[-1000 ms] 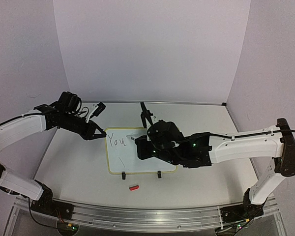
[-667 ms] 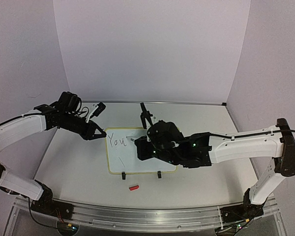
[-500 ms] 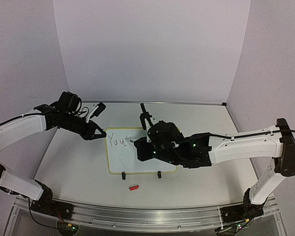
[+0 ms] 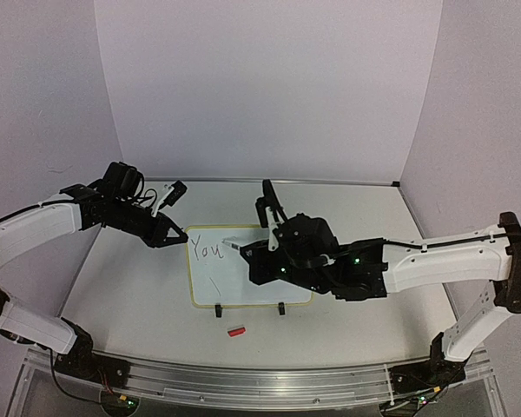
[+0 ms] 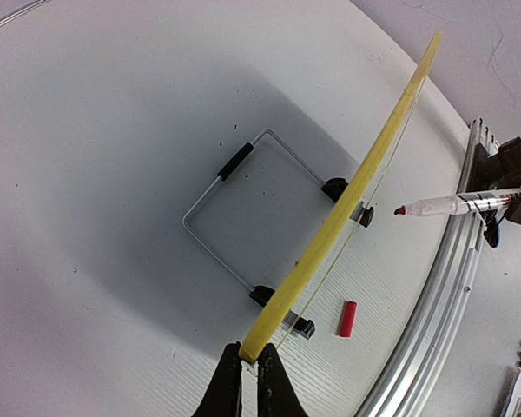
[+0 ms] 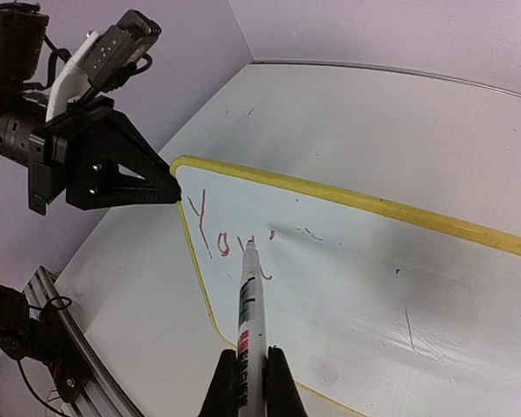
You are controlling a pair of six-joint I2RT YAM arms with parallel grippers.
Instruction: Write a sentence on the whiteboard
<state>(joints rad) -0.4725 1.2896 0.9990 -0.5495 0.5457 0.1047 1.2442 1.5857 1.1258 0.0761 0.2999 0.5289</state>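
Observation:
The whiteboard (image 4: 215, 280) with a thin yellow frame stands tilted on the table on two black clip feet (image 4: 280, 307). My left gripper (image 4: 181, 234) is shut on its upper left corner; the left wrist view shows the jaws (image 5: 250, 360) pinching the yellow edge (image 5: 356, 187). The sentence (image 6: 219, 233) reads "You'" in red, also in the top view (image 4: 207, 251). My right gripper (image 6: 250, 369) is shut on a white marker (image 6: 250, 313), its tip by the "u". In the left wrist view the marker (image 5: 456, 205) tip sits slightly off the board face.
A red marker cap (image 4: 235, 331) lies on the table in front of the board, also in the left wrist view (image 5: 347, 319). A wire stand (image 5: 234, 208) props the board from behind. An aluminium rail (image 4: 243, 373) runs along the near table edge.
My right arm has shifted right and its wrist has turned, with the marker tip staying just right of "You". The left arm and the board have not moved.

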